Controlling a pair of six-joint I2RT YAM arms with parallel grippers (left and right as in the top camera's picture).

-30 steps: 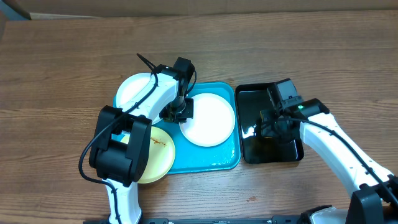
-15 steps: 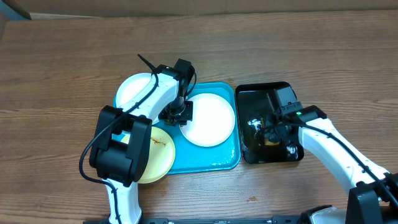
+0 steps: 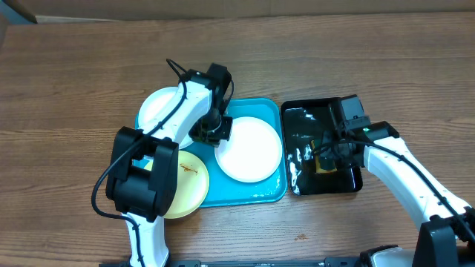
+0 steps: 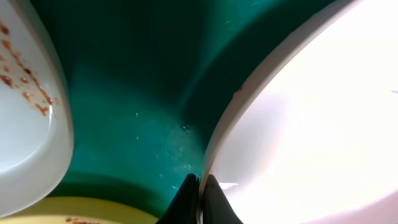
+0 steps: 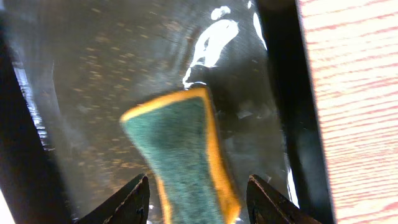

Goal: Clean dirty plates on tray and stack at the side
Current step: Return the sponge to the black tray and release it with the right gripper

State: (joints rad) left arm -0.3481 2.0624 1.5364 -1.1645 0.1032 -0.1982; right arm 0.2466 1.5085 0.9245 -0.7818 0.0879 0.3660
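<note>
Centre frame, the left pincer (image 4: 199,199) pinches the rim of a white plate (image 3: 251,148) on the turquoise tray (image 3: 245,191). At right, the right pincer (image 5: 198,198) straddles a sponge (image 5: 186,155) in the black tray (image 3: 304,119), fingers spread.

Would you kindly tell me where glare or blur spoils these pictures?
Left wrist view: the white plate is overexposed to a featureless glow, and the other white plate is soft at close range. Right wrist view: the sponge is blurred, with bright glare streaks on the black tray. Overhead view: sharp, with reflections on that tray.
</note>
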